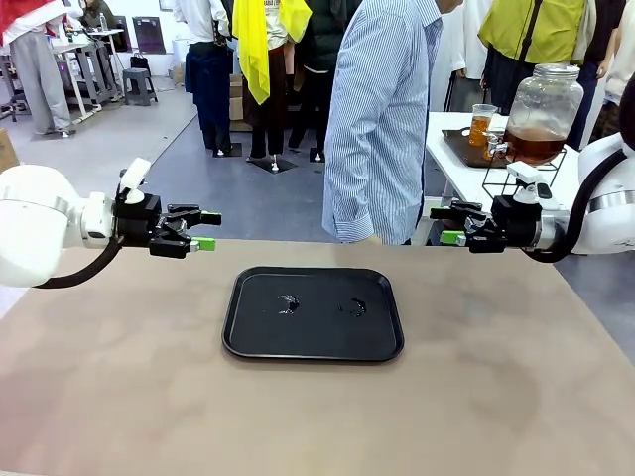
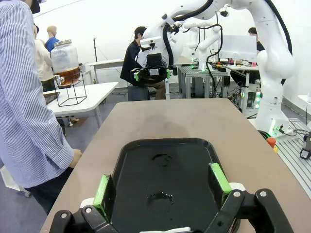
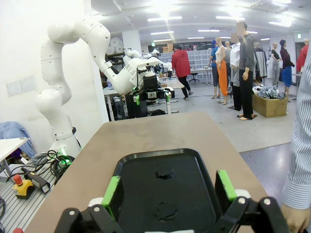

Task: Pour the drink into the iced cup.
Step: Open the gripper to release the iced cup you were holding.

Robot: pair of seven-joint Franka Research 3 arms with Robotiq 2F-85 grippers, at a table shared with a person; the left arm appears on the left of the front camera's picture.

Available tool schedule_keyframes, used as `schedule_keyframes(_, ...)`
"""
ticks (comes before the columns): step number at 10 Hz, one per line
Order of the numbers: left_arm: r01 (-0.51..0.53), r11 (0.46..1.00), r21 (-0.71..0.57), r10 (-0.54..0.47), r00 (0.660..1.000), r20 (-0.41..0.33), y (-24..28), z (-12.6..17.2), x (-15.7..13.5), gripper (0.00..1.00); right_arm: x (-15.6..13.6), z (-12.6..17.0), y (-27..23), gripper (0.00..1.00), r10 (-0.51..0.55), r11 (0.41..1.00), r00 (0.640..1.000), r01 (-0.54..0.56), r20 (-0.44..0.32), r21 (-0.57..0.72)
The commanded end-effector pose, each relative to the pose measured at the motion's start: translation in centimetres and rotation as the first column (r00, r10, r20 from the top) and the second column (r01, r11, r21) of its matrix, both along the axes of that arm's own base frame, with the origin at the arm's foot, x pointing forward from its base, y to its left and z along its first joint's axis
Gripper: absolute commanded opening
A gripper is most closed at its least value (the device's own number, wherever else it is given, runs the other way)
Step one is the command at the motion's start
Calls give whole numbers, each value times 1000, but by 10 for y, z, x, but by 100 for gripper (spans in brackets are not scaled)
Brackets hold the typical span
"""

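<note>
Bright, even overhead light; sharp focus, faint glare on black tray (image 1: 313, 313), wide-angle wrist bowing.

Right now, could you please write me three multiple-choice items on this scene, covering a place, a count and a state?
1. Where does the black tray lie?
A. middle of the table
B. on the floor
C. on a chair

2. How many wet patches mark the tray?
A. none
B. two
C. five

3. How do the left gripper and the right gripper stand?
A. both shut
B. one shut
C. both open

Key: 1 A, it lies between the arms; 2 B, two small puddles glisten; 3 C, green pads stand apart, holding nothing.
</note>
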State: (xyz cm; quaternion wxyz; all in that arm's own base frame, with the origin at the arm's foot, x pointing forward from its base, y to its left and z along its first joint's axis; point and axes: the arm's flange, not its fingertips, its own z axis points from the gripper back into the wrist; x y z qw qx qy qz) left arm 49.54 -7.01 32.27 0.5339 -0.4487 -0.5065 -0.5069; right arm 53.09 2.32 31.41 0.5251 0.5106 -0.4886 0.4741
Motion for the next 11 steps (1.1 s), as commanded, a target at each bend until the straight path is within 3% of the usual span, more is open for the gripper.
schedule_keyframes(1,1,1000,-2,-1,1000,-6,-1,1,0,100,1,4,1,100,11,1000,1000,-11,-9,-3)
schedule_keyframes(11,1,1000,-2,-1,1000,-6,-1,1,0,100,1,4,1,100,11,1000,1000,-11,-9,-3)
